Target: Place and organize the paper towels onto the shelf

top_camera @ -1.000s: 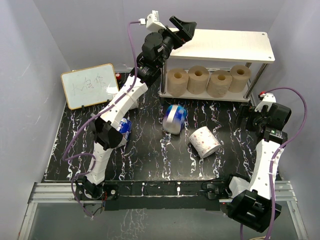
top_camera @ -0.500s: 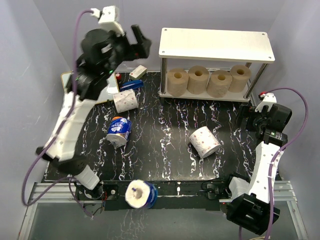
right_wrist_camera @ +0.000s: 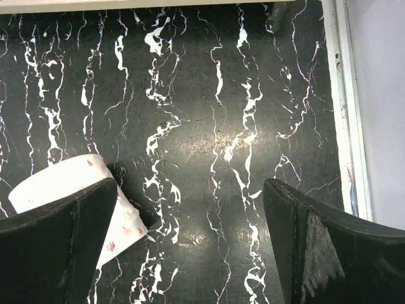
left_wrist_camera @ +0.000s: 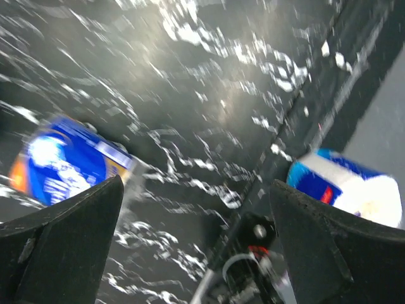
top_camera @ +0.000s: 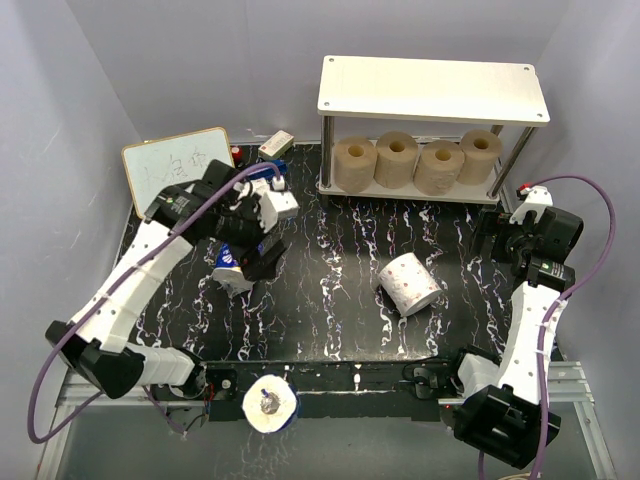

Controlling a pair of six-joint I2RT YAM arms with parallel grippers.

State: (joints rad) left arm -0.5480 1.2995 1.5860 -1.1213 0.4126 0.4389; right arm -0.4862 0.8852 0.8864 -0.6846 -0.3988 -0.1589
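My left pincer (left_wrist_camera: 196, 190) hangs released above the blue-wrapped cylindrical paper roll (left_wrist_camera: 63, 168), seemingly clear of it; my right pincer (right_wrist_camera: 190, 185), also released, overlooks a white flower-printed paper roll (right_wrist_camera: 66, 190).

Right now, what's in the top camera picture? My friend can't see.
Four tan rolls sit low on the shelf. On the black table lie a white roll and a blue-wrapped roll, with the left arm's open pincer near it.
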